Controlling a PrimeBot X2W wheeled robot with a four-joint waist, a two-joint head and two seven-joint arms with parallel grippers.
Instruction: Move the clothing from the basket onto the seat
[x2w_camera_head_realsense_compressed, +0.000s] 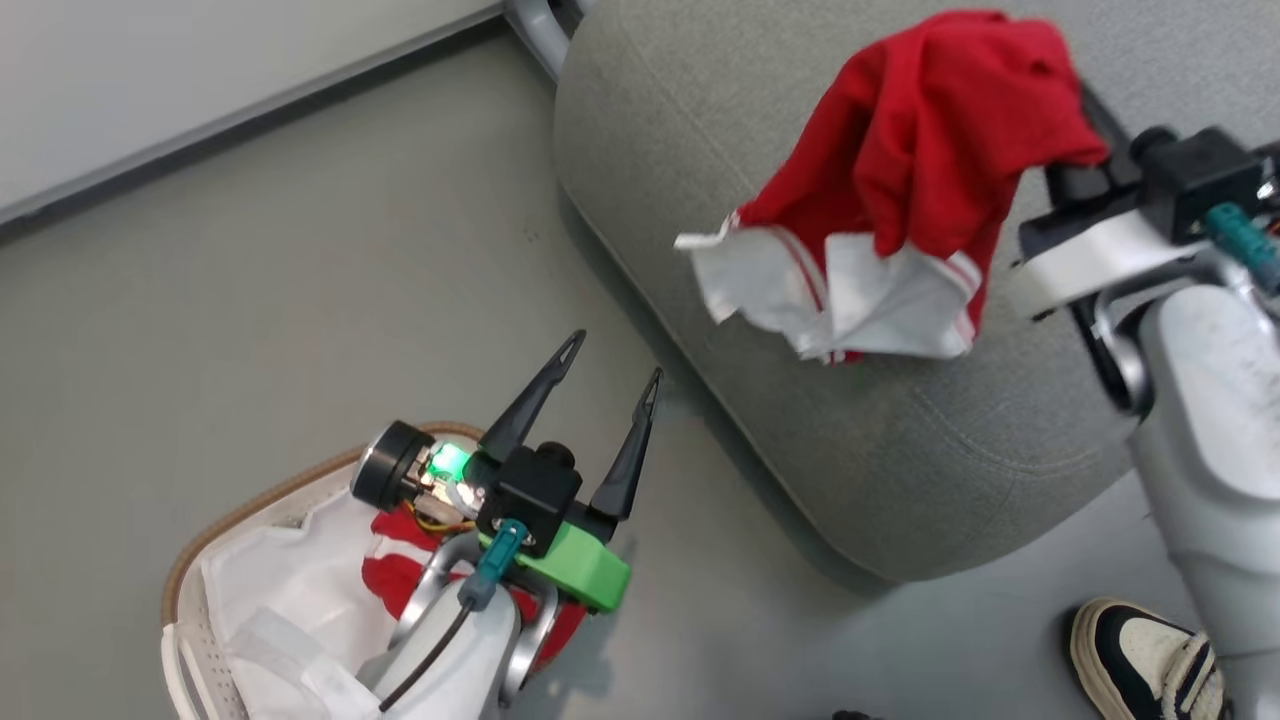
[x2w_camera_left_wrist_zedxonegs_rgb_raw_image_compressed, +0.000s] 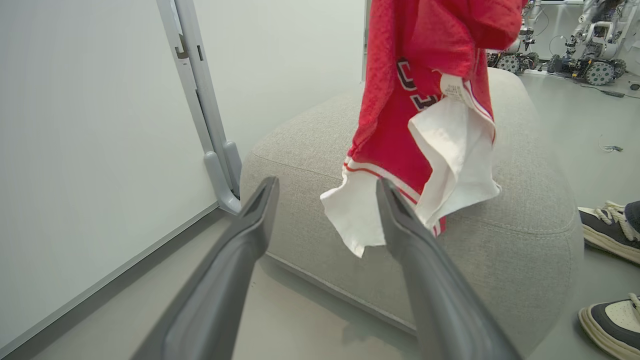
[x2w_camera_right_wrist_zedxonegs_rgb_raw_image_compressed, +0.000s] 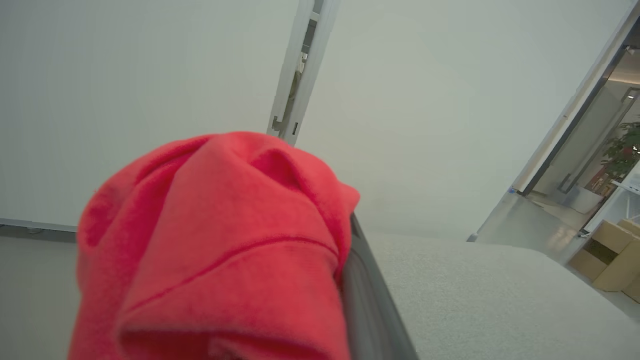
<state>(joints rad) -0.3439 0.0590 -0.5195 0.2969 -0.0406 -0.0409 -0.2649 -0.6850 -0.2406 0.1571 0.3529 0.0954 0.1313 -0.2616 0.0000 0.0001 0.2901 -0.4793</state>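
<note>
Head view: the seat (x2w_camera_head_realsense_compressed: 700, 180), the biggest thing here, fills the upper right, its rounded near edge curving down toward the floor. The basket (x2w_camera_head_realsense_compressed: 178, 655) stands on the floor at the lower left, well apart from that edge, so each garment has to be lifted and carried across the gap.

A red garment (x2w_camera_head_realsense_compressed: 930, 130) with a white striped hem hangs bunched above the seat's near edge. It appears to be held high so that the loose hem clears the rounded edge instead of dragging along the cushion's side. Whether the hem brushes the cushion I cannot tell.

A white sheet (x2w_camera_head_realsense_compressed: 270, 590) lines the basket, and more red cloth (x2w_camera_head_realsense_compressed: 395, 580) lies on it near the right rim, so the job looks only partly done.

The right gripper (x2w_camera_head_realsense_compressed: 1100, 120) is clenched on the top of the hanging garment. In the right wrist view the cloth is draped over the fingers (x2w_camera_right_wrist_zedxonegs_rgb_raw_image_compressed: 362, 295), which suggests a firm pinch near the fold.

The left gripper (x2w_camera_head_realsense_compressed: 615, 360) hovers over the basket's right rim with its fingers spread wide and nothing between them, probably ready for the next piece.

A shoe (x2w_camera_head_realsense_compressed: 1140, 660) stands on the floor by the seat's near right corner, close to the right arm's path.
</note>
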